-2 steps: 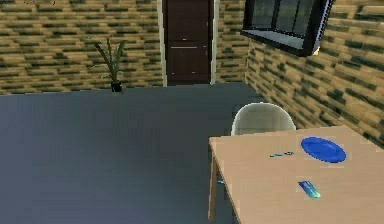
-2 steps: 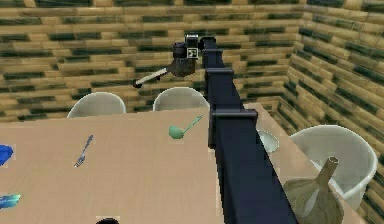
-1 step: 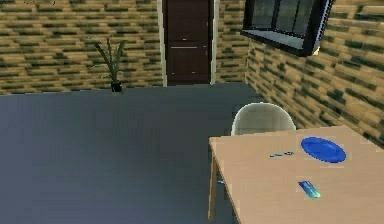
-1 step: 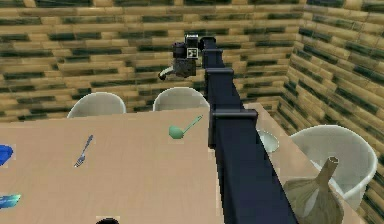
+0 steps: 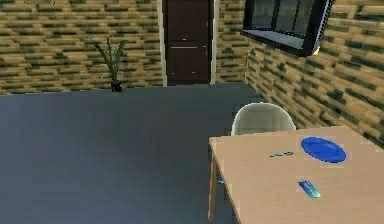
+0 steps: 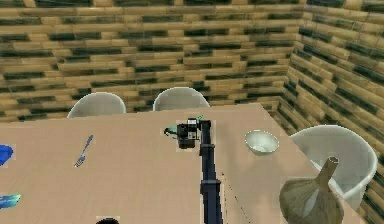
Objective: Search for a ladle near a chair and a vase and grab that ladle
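One pale bowl (image 6: pixel 262 141) and a vase (image 6: pixel 318 195) share the table (image 6: pixel 130 175); claw (image 6: pixel 172 131) holds the green ladle.

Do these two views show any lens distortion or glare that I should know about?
Forward view: the window leans near the right edge, a lens effect only; the table is evenly lit, no glare. Arm side view: the brick wall leans likewise at its right corner; the table there shows no glare either.
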Tool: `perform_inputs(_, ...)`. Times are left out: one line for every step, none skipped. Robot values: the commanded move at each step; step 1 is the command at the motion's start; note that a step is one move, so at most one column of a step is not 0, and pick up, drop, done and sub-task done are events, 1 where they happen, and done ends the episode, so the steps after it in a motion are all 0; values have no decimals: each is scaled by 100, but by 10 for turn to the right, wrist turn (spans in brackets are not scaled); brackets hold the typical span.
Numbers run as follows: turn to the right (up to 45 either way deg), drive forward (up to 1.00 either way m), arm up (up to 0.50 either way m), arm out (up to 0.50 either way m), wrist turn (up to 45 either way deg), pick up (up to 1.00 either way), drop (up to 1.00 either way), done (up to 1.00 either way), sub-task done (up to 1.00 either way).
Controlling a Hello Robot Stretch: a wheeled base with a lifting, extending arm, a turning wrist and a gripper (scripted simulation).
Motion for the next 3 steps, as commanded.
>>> perform_inputs(0,0,0,0,0,100,0,0,0)
perform_inputs(0,0,10,0,0,0,0,0,0)
perform_inputs(0,0,0,0,0,0,0,100,0)
